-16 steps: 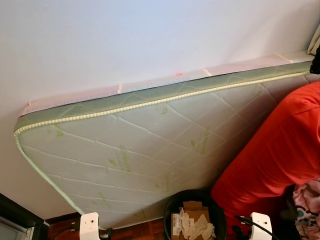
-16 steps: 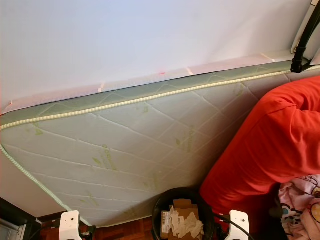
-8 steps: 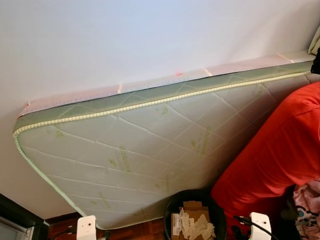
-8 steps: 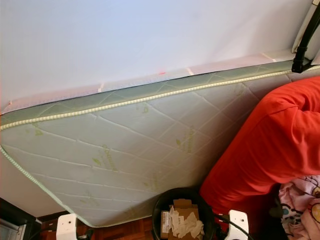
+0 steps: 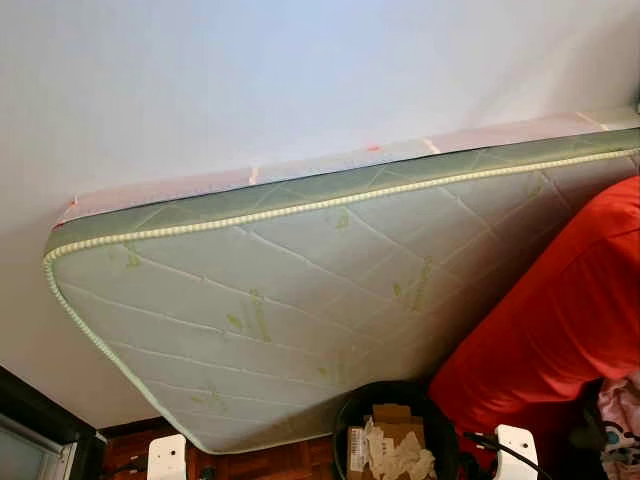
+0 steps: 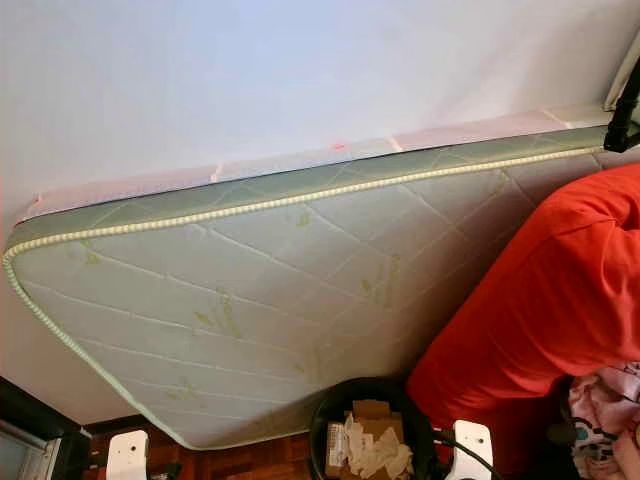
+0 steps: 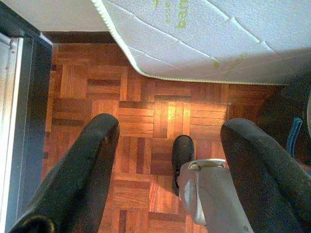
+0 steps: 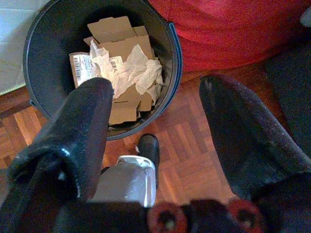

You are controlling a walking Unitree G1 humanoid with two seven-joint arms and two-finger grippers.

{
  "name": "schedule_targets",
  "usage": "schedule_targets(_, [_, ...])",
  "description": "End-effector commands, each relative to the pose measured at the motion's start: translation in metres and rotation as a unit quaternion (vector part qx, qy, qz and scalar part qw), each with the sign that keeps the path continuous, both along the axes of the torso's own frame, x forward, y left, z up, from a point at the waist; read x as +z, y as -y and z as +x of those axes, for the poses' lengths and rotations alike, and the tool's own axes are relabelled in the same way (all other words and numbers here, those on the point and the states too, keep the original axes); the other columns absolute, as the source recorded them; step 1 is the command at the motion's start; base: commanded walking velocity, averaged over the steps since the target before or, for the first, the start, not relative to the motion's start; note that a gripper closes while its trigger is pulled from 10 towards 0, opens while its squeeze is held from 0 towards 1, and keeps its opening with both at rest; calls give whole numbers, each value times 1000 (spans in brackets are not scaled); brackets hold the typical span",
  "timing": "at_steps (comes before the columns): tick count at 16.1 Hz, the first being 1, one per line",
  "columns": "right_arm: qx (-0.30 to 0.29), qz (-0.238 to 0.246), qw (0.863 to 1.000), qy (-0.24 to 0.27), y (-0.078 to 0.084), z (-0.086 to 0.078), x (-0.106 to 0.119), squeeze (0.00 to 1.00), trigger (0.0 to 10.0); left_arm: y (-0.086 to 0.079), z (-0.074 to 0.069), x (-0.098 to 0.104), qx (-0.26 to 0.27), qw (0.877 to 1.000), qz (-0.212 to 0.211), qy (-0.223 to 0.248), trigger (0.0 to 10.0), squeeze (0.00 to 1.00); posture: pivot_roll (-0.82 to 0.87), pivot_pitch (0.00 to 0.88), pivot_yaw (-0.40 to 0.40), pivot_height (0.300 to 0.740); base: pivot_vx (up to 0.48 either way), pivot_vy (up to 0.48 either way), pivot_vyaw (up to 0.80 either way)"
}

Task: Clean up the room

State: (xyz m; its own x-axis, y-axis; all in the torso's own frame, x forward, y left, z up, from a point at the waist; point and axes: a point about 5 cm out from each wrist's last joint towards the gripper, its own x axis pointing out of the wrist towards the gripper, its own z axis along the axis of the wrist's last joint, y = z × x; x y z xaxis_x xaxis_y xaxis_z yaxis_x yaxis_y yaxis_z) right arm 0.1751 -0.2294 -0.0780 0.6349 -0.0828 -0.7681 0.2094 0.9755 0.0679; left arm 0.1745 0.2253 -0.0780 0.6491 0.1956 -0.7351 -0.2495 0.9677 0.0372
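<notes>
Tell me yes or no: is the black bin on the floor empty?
No. The black bin holds flattened cardboard pieces and crumpled white paper, seen plainly from the right wrist.

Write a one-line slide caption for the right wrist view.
Open right hand above a dark bin holding cardboard scraps and crumpled paper.

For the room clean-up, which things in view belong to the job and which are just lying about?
Belongs to the job:
- black bin holding cardboard scraps and crumpled paper
- left gripper and right gripper, both open and empty above the parquet floor

Just lying about:
- mattress leaning against the wall
- red cover
- patterned cloth
</notes>
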Motion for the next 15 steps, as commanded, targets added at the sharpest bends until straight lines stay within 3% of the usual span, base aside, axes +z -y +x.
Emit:
schedule_targets(1, [6,3,1000,-2,-3,-1,-1,0,10000,-4,-6,-3,2,1000,3,-14,10000,0,-54,0,32,740,0,0,0])
schedule_targets(9, [38,-9,999,-13,-1,-5,-3,0,10000,0,-8,-4,8,1000,-2,-14,10000,0,-42,0,5,740,0,0,0])
schedule_targets(15, [59,-8,998,-13,-8,-5,-4,0,10000,0,-9,-4,7,1000,-2,-14,10000,0,-31,0,6,740,-250,0,0])
